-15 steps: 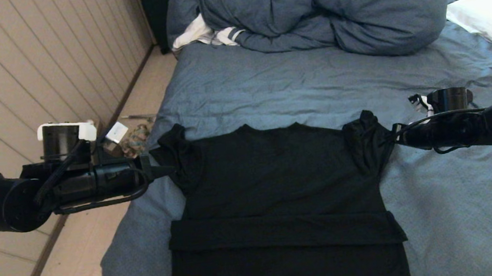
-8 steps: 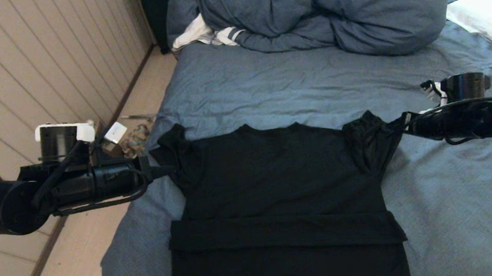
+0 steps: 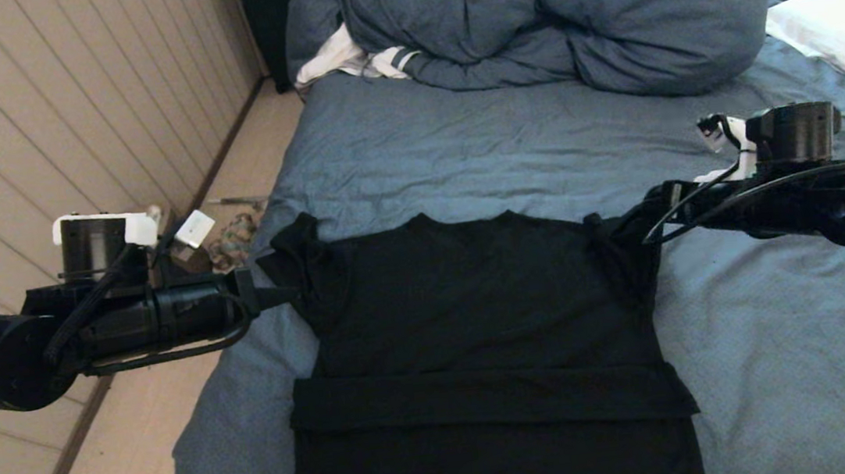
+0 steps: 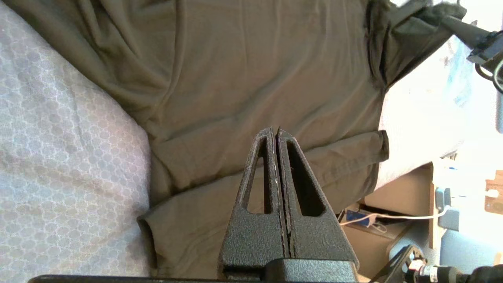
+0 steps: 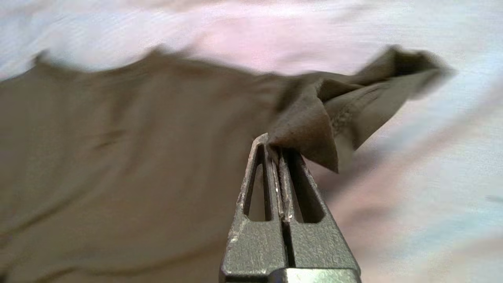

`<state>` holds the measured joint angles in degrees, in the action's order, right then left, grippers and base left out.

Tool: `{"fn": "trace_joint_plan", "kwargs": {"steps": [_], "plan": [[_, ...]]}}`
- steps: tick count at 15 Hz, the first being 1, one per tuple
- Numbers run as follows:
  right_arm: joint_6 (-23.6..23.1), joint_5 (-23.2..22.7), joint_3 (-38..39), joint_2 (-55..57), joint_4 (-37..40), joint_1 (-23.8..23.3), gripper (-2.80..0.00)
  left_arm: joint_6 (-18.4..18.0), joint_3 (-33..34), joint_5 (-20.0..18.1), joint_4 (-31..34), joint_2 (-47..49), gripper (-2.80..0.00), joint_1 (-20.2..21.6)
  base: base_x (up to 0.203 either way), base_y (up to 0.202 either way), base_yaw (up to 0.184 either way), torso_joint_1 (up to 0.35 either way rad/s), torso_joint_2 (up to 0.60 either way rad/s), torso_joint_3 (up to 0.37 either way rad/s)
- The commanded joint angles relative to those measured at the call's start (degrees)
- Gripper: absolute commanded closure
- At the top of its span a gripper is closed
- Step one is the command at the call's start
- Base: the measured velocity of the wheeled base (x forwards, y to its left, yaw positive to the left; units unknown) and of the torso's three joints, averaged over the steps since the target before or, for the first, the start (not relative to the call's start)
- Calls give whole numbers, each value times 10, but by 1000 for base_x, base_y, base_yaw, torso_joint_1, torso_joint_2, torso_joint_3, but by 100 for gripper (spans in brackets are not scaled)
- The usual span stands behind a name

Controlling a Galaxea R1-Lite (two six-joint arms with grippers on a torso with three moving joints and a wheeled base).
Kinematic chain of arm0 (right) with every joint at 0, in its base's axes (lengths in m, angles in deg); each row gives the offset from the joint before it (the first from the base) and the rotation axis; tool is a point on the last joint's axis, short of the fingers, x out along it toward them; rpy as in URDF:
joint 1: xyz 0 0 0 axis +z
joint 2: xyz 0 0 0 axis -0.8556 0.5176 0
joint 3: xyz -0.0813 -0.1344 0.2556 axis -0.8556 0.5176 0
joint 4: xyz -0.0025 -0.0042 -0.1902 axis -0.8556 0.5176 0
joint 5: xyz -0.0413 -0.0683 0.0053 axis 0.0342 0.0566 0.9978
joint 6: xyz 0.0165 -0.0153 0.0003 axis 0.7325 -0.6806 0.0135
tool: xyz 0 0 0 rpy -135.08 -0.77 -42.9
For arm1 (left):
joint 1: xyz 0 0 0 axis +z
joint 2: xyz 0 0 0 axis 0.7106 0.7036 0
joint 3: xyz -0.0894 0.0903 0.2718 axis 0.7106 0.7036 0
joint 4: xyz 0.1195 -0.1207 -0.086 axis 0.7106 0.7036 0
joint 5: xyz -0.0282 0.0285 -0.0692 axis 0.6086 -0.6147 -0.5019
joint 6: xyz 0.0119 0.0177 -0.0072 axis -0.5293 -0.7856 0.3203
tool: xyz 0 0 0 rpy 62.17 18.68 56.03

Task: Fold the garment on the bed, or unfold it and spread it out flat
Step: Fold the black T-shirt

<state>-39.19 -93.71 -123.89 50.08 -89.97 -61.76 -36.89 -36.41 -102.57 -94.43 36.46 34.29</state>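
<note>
Overhead, from the head view: the garment point(image 3: 480, 341) lies near the front edge of the bed point(image 3: 798, 370), its lower part folded up in a band. The left end effector point(image 3: 283, 292) is closed at the garment's left sleeve; the right end effector point(image 3: 618, 228) pinches the right sleeve, raised off the sheet. A duvet point(image 3: 540, 12) is bunched along the bed's far edge. Left wrist view: fingers point(image 4: 271, 157) pressed together over the garment, no fabric visible between them. Right wrist view: fingers point(image 5: 261, 157) clamp a peak of sleeve fabric.
</note>
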Motion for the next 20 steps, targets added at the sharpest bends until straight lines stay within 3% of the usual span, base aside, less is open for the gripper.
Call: {"fn": "trace_joint_plan", "kwargs": {"steps": [1, 4, 9, 17, 18, 20], "plan": [[0, 14, 5, -10, -5, 38, 0, 2, 1, -2, -2, -2, 0, 0, 0, 0, 0, 0, 0, 0], [0, 62, 3, 5, -30, 105, 0, 1, 4, -2, -2, -4, 0, 0, 0, 0, 0, 0, 0, 0], [-3, 80, 3, 39, -36, 183, 0, 1, 20, -2, -22, -4, 0, -2, 0, 0, 0, 0, 0, 0], [-18, 98, -7, 86, -35, 214, 0, 0, 24, -2, -23, -3, 0, -7, 0, 0, 0, 0, 0, 0], [-23, 100, -3, 85, -35, 215, -280, 0, 26, -2, -23, -4, 0, -7, 0, 0, 0, 0, 0, 0], [-39, 98, 5, 77, -35, 214, -280, 0, 27, -2, -23, -7, 0, -6, 0, 0, 0, 0, 0, 0]]}}
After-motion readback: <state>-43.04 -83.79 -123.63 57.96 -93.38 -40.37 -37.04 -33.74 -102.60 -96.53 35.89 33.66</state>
